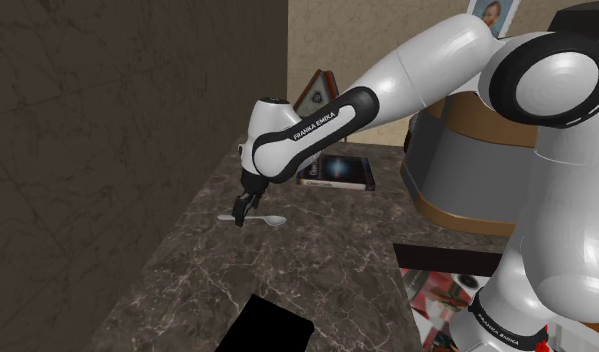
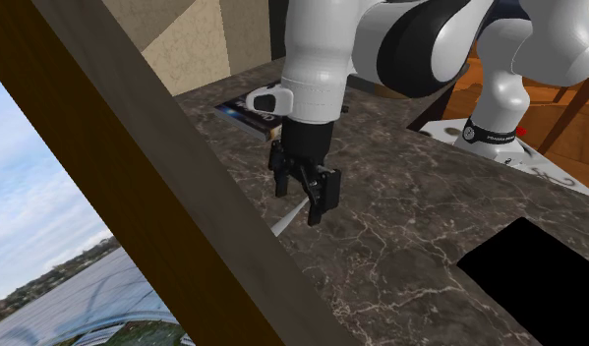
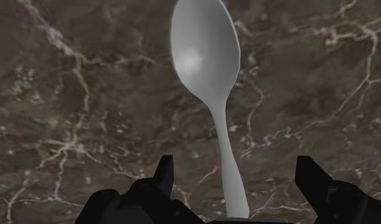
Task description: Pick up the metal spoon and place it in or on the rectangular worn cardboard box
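A grey metal spoon [image 1: 270,220] lies flat on the dark marble counter [image 1: 317,270]. My black gripper [image 1: 244,210] stands straight over its handle, fingertips close to the stone. Seen from the wrist, the spoon's bowl [image 3: 205,51] points away from the hand, and the thin handle runs back between the fingers [image 3: 162,175], which stand apart and do not touch it. The gripper [image 2: 304,201] is open, with the handle tip [image 2: 285,224] poking out below it. A flat, pure black rectangle [image 1: 267,330] lies on the counter towards the shoulder view's bottom edge, also drawn black [image 2: 533,275] from the other side.
A dark book [image 1: 337,172] lies on the counter behind the arm. A dark stone wall [image 1: 107,130] borders the counter along the shoulder view's left. A large brown and grey drum [image 1: 467,160] stands at the right. A wooden beam [image 2: 164,187] crosses the second exterior view's foreground.
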